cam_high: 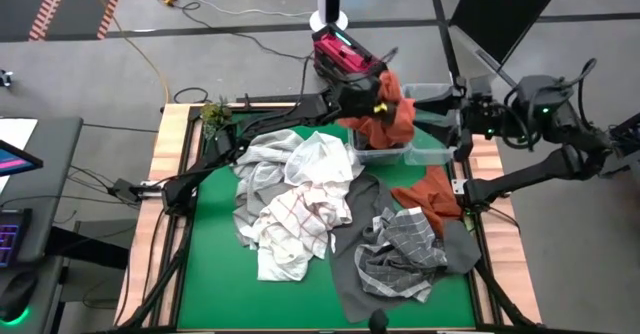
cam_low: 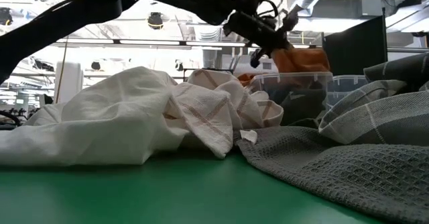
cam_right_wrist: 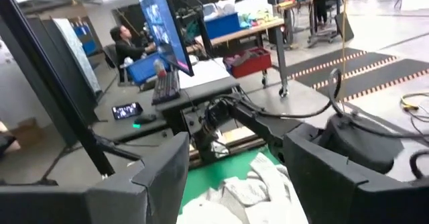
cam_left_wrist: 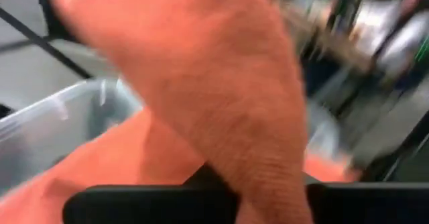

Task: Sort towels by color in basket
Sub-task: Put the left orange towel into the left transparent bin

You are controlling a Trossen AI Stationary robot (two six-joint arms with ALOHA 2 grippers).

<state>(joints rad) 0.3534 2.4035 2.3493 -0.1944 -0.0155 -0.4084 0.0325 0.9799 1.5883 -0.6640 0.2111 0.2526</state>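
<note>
My left gripper (cam_high: 378, 96) reaches over the table's far side and is shut on a rust-orange towel (cam_high: 392, 119), above a clear plastic bin (cam_high: 385, 154). In the low view the gripper (cam_low: 268, 41) stands above the bin (cam_low: 295, 93) with the orange towel (cam_low: 305, 58) bunched beside it. My right gripper (cam_high: 458, 124) hovers open and empty at the far right, raised off the table. White and red-check towels (cam_high: 300, 199) lie heaped mid-table. A second orange towel (cam_high: 430, 189), a grey check towel (cam_high: 405, 244) and a dark grey towel (cam_high: 345, 269) lie to the right. My left gripper pinches a thin bit of the rust-orange towel (cam_left_wrist: 268, 184) between its two fingers. The fingers come nearly level, slanting slightly down, from the table's left. The towel hangs slack from the hold, with its lower part (cam_high: 380, 132) draped down into the clear bin.
A second clear bin (cam_high: 432, 96) stands just right of the first at the far side. A small green plant (cam_high: 215, 114) sits at the far left corner. Bare green mat (cam_high: 210, 264) lies along the near left. Beyond the table a person sits at a desk (cam_right_wrist: 124, 39).
</note>
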